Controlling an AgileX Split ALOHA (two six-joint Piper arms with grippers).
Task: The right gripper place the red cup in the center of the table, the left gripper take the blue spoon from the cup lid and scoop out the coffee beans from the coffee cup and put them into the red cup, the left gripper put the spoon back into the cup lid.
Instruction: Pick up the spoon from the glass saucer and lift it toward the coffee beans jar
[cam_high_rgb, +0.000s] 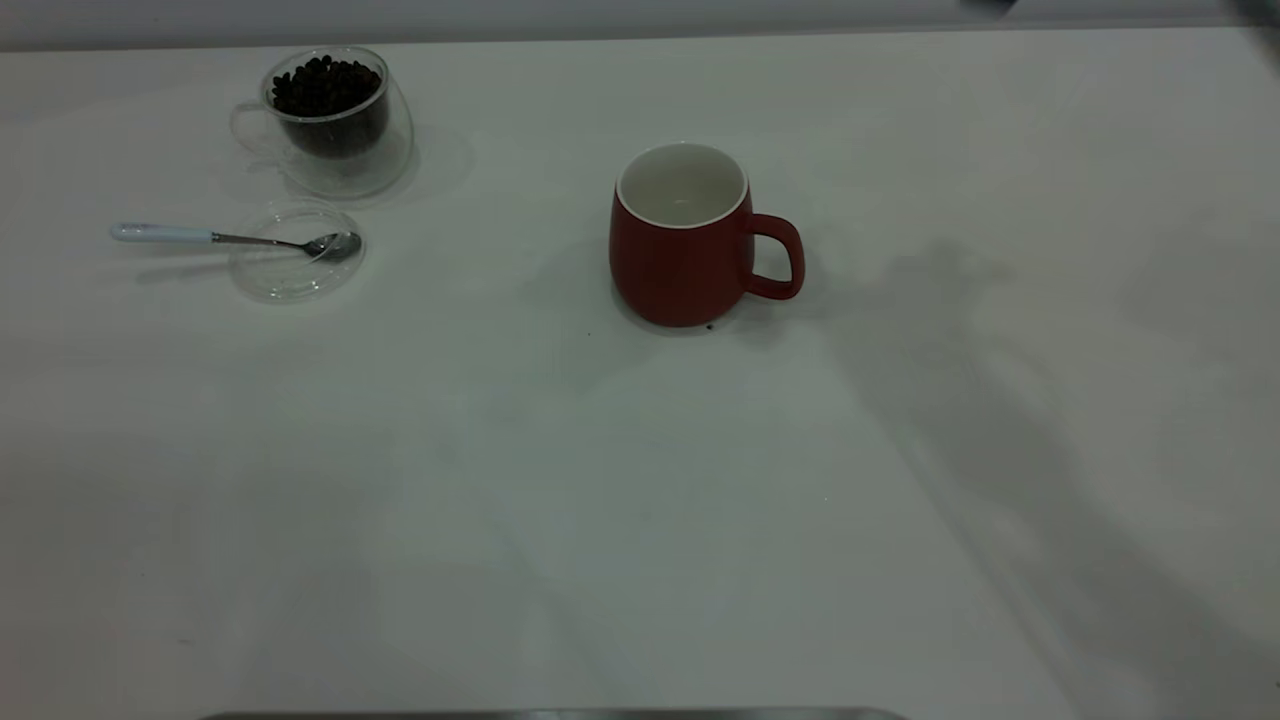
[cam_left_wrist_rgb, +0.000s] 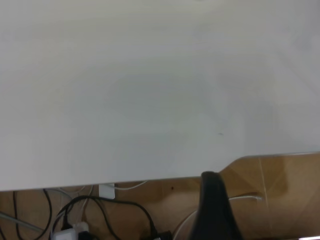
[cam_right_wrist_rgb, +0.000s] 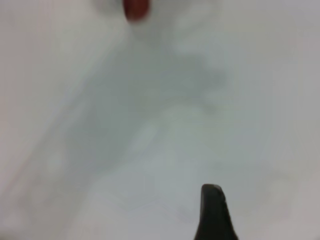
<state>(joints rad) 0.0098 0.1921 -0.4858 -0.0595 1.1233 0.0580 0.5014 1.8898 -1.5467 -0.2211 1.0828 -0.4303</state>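
the coffee cup (cam_high_rgb: 335, 122) is sitting at the far left of the desk (cam_high_rgb: 640, 500), its coffee beans (cam_high_rgb: 325, 85) heaped to the rim for scooping. just in front, the blue spoon (cam_high_rgb: 235, 239) is resting with its bowl on the cup lid (cam_high_rgb: 295, 252), handle overhanging leftward, likely easy to pinch. the red cup (cam_high_rgb: 682, 238) is standing upright and empty near the middle, handle facing right, released. the left end effector (cam_left_wrist_rgb: 216, 210) is hanging over the desk's edge and the right end effector (cam_right_wrist_rgb: 214, 214) is hovering well back from the cup; both are open.
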